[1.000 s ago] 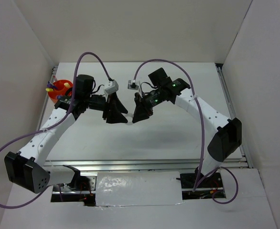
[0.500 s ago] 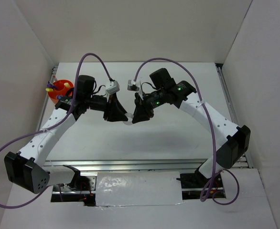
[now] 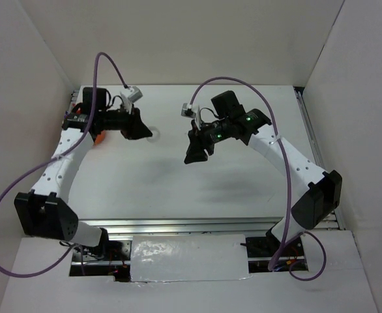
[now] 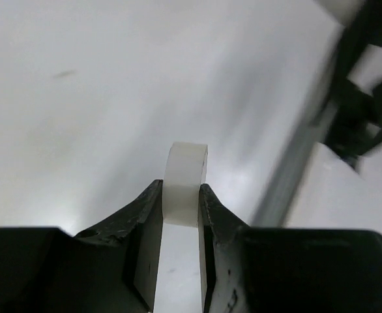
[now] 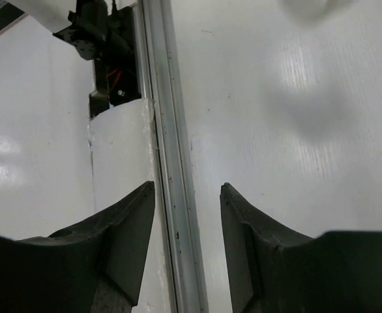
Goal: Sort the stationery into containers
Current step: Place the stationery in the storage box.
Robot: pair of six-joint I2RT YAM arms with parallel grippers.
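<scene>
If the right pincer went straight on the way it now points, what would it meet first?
The right pincer would probably meet the table by the metal rail; nothing else lies ahead, though depth is unclear.

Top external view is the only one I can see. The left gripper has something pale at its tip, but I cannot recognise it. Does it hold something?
Observer: Yes. In the left wrist view the left gripper is shut on the white tape ring, clamped edge-on between the jaws.
Operator: Does the right gripper carry anything?
Observer: No. The right wrist view shows the right gripper open, with nothing between the jaws; only the table and a metal rail show below.
Operator: How much of the ring sticks out?
Observer: In the left wrist view, a short part of it stands out past the jaw tips, over bare white table.
</scene>
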